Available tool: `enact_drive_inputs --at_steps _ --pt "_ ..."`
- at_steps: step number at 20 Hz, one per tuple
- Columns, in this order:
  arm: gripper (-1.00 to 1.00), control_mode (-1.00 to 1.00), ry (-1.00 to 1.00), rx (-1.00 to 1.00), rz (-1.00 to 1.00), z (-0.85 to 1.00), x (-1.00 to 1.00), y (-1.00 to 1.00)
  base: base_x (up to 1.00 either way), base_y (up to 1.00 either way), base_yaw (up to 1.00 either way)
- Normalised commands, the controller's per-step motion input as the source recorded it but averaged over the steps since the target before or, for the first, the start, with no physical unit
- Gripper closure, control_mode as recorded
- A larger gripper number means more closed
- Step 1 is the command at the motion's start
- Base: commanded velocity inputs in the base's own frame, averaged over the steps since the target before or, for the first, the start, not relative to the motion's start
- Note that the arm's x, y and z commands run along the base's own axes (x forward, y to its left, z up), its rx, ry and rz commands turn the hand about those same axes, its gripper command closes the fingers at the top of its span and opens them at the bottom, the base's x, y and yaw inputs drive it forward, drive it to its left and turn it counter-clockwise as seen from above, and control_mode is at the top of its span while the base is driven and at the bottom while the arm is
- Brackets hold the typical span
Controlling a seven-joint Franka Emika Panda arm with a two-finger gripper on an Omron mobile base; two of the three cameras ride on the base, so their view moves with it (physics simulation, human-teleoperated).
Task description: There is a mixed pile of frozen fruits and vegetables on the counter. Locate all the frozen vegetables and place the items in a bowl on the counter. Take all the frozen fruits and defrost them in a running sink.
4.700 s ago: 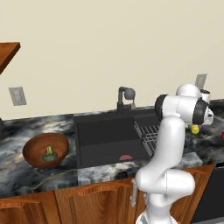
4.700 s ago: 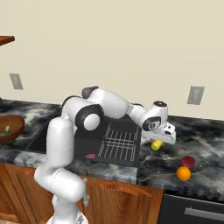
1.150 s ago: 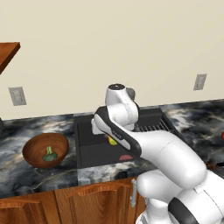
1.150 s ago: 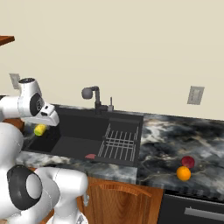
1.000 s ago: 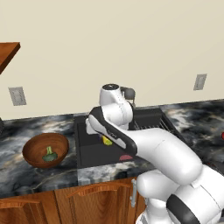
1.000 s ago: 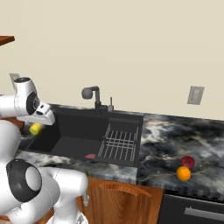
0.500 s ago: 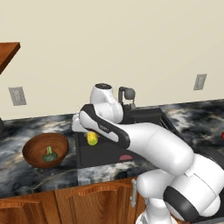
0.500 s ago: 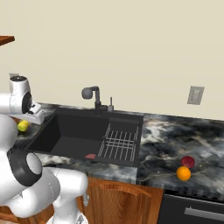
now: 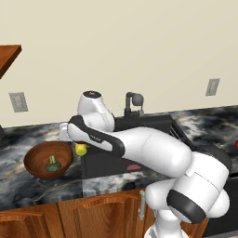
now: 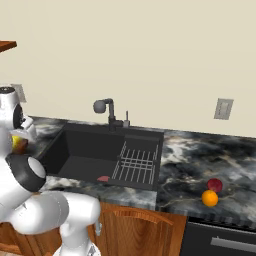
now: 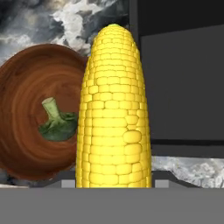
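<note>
My gripper [image 9: 78, 145] is shut on the yellow corn cob [image 9: 81, 149], holding it just above the counter [image 9: 28, 188] between the sink's left edge and the bowl [image 9: 32, 160]. The reddish-brown wooden bowl holds the dark green piece [image 9: 52, 163]. In the hand view the corn cob [image 11: 113, 109] stands upright in front, with the bowl [image 11: 22, 109] and green piece [image 11: 57, 124] to its left and the black sink [image 11: 183, 87] to its right. The dark red ball [image 10: 215, 184] and orange ball [image 10: 209, 198] lie on the counter [image 10: 190, 150] right of the sink [image 10: 95, 150].
A dark faucet [image 10: 105, 107] stands behind the basin. A wire rack [image 10: 137, 162] fills the basin's right side, and a flat pinkish patch [image 10: 103, 178] lies on its floor. Wall outlets [image 9: 18, 101] sit above the counter. Brown cabinets run below.
The arm has swung left with the corn cob, from over the sink's left part to just past its left edge, beside the bowl. The balls and the bowl have not moved.
</note>
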Motion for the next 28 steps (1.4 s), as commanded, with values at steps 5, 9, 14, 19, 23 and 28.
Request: enact_drive_inputs --at_steps 5,9,14,19,23,28 --pt "1.0 -1.0 -0.03 -0.1 0.0 -0.16 0.38 0.62 0.0 0.0 0.0" --pt "1.0 -1.0 0.01 -0.02 -0.03 0.07 0.39 0.41 0.0 0.0 0.0" --pt "1.0 -1.0 0.08 -0.02 -0.01 -0.08 0.15 0.35 0.0 0.0 0.0" --pt "1.0 -1.0 0.04 -0.05 -0.01 -0.26 -0.04 0.29 0.0 0.0 0.0" --pt "1.0 -1.0 0.0 0.0 -0.03 -0.37 -0.14 0.0 0.0 0.0 0.0" --pt "1.0 -1.0 0.01 0.0 0.0 -0.31 -0.05 -0.08 0.0 0.0 0.0"
